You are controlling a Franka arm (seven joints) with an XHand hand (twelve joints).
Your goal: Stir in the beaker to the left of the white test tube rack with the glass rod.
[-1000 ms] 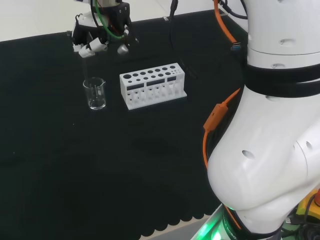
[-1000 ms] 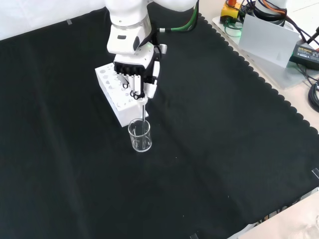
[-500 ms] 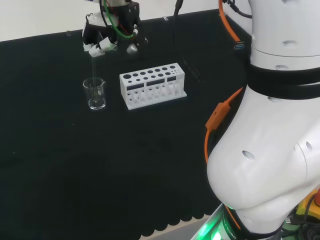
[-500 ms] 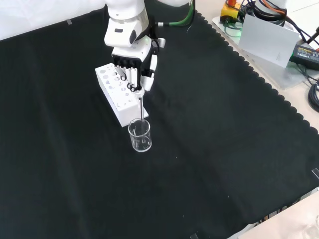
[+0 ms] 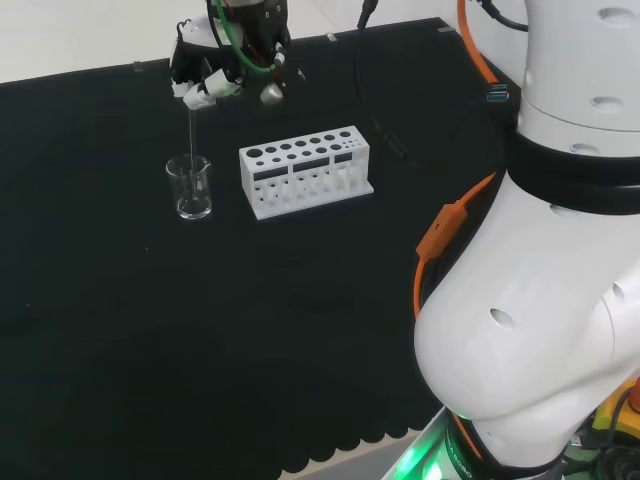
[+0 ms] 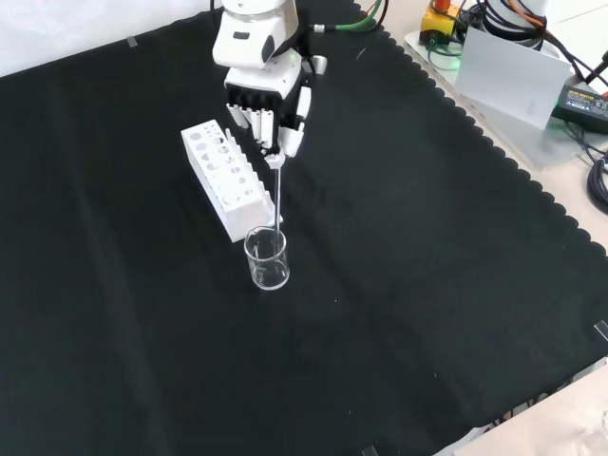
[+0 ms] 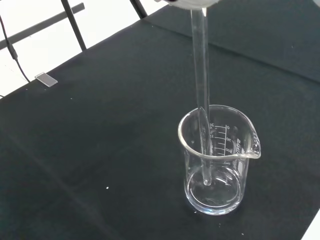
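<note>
The beaker [image 6: 267, 259] stands upright on the black cloth [image 6: 427, 285] of the counter, toward its middle, right beside one short end of the white test tube rack [image 6: 228, 180]. The glass rod [image 7: 201, 90] dips into it, tip just above the bottom, and the beaker looks otherwise empty. The robot hand [image 6: 269, 109] hangs above with fingers curled, pinching the rod's top end. Rack holes look empty too. Past the cloth's scalloped edge there are cables [image 6: 594, 180] and a grey box [image 6: 511, 73].
</note>
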